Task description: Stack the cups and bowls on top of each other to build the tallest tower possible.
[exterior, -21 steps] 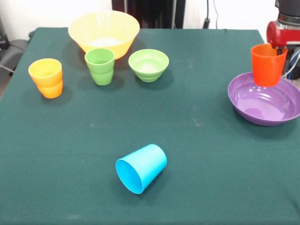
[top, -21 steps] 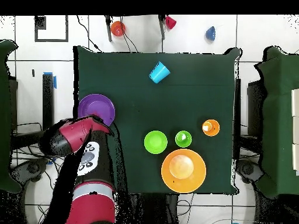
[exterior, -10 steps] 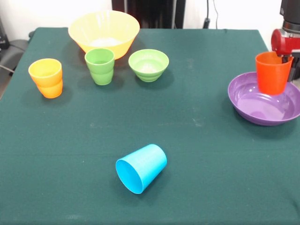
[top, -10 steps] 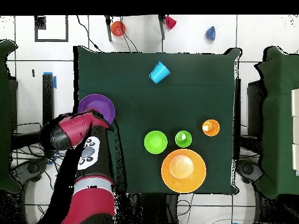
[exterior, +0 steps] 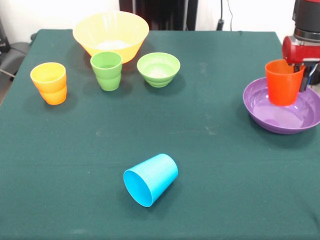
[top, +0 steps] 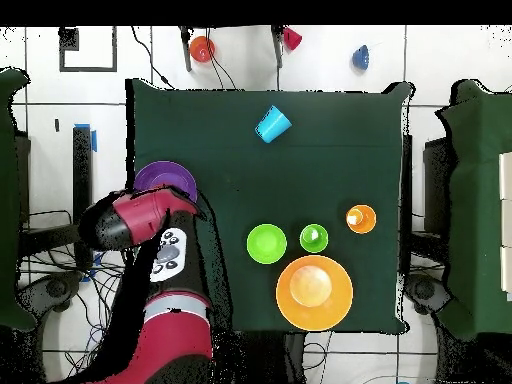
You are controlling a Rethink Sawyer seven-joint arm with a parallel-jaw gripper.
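Honestly, here's where it's at and what could bite:

hand: the hand sits over the right side of the purple bowl, at the orange cup's right rim. One dark finger shows beside the cup's rim, so it looks clamped on the cup, though the grip point itself is hidden behind the cup.

orange cup: upright, mouth up, hanging over the middle of the purple bowl. Can't tell if its base touches the bowl floor or floats just above it.

rest of the pieces: light blue cup lies on its side near the front of the table. The yellow-orange cup, green cup, light green bowl and big yellow bowl are all well apart, on the other side.

tower so far: barely started, my guess.

risk 1: the cup is roughly over the flat middle. Let go off-centre and it could slide or tip.

risk 2: a shallow glossy bowl is a slippery seat; any nudge as the hand backs off could topple the cup.

risk 3: the bowl sits close to the table edge, so a sideways drag might shove it off.

risk 4: the blue cup can roll when approached.
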